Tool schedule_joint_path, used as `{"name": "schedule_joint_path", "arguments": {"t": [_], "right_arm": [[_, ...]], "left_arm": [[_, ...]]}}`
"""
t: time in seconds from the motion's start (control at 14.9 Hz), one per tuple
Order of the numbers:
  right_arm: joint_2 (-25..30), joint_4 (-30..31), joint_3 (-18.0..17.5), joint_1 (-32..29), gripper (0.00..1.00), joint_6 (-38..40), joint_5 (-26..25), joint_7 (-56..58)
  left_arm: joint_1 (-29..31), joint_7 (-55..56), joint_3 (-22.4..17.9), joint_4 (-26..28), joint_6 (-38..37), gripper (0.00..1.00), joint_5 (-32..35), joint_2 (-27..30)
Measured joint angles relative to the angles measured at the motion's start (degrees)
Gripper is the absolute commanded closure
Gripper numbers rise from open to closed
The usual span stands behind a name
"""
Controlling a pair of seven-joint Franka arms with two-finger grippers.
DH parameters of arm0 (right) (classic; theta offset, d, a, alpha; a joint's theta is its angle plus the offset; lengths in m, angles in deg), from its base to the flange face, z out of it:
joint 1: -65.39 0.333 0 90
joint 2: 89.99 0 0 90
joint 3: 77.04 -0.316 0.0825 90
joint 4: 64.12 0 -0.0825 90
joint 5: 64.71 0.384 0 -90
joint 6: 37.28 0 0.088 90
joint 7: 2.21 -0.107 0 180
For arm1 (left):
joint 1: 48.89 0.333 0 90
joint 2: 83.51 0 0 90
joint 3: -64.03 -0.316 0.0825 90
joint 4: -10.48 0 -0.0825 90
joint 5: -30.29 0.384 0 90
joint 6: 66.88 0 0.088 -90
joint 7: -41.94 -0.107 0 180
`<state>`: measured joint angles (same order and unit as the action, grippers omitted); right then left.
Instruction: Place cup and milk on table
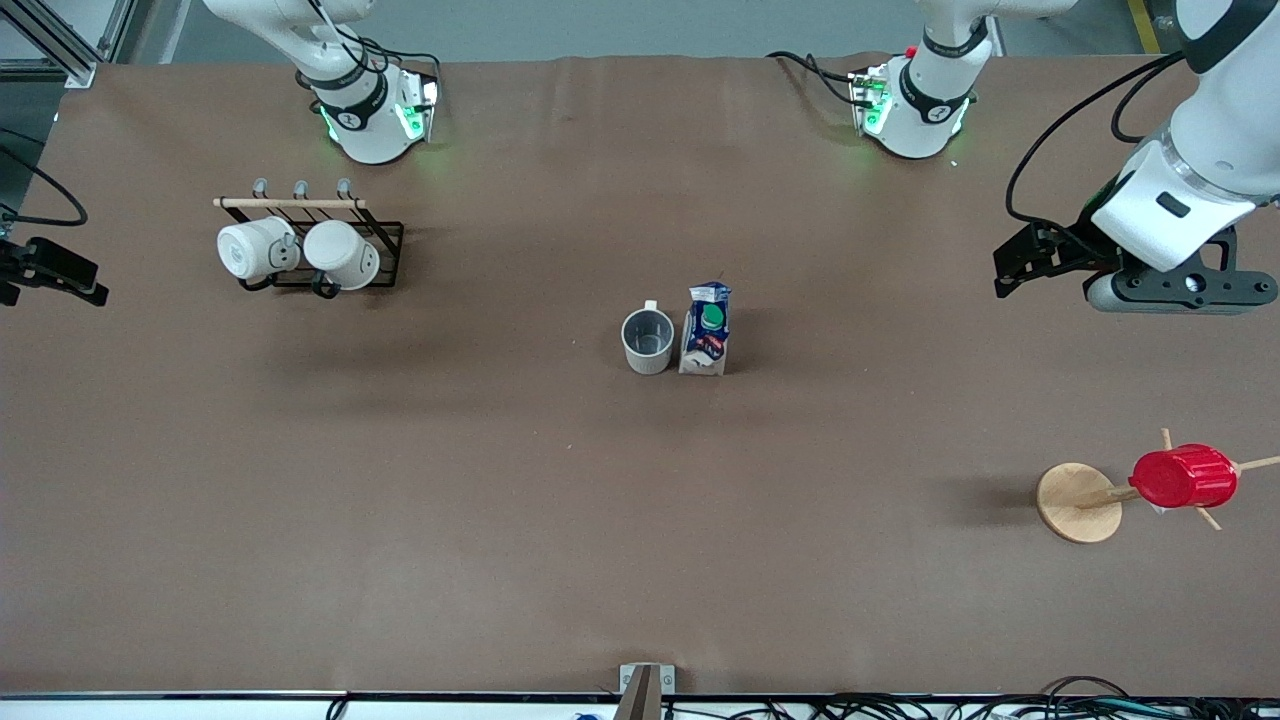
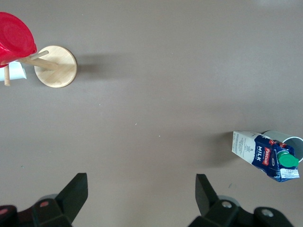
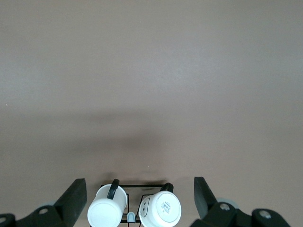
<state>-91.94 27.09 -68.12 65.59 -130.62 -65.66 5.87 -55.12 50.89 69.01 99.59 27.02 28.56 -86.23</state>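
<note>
Both sets of jaws stand wide apart and empty: left gripper (image 2: 137, 194) over the table's (image 1: 500, 500) left-arm end, right gripper (image 3: 137, 196) above the mug rack (image 1: 330, 245); cup (image 1: 648, 341) and milk (image 1: 706, 328) stand upright mid-table, just beside each other, so I judge only clear withdrawal remains; red cup (image 1: 1184, 476) on its wooden stand (image 1: 1078, 503) sits well apart, obstructing nothing.

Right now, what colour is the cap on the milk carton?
Green: the round cap on the milk shows best in the left wrist view.
</note>
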Motion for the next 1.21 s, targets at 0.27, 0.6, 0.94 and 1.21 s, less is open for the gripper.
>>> {"name": "schedule_joint_path", "arguments": {"t": [0.27, 0.6, 0.94, 1.21], "right_arm": [[0.0, 0.0, 0.0, 0.0, 0.0, 0.0, 0.0, 0.0], [0.0, 0.0, 0.0, 0.0, 0.0, 0.0, 0.0, 0.0], [0.0, 0.0, 0.0, 0.0, 0.0, 0.0, 0.0, 0.0], [0.0, 0.0, 0.0, 0.0, 0.0, 0.0, 0.0, 0.0]], "left_arm": [[0.7, 0.0, 0.0, 0.3, -0.6, 0.01, 0.0, -0.2], [0.8, 0.0, 0.0, 0.3, -0.6, 0.01, 0.4, -0.2], [0.8, 0.0, 0.0, 0.3, 0.7, 0.01, 0.9, -0.1], [0.8, 0.0, 0.0, 0.3, 1.1, 0.01, 1.3, 0.0]]}}
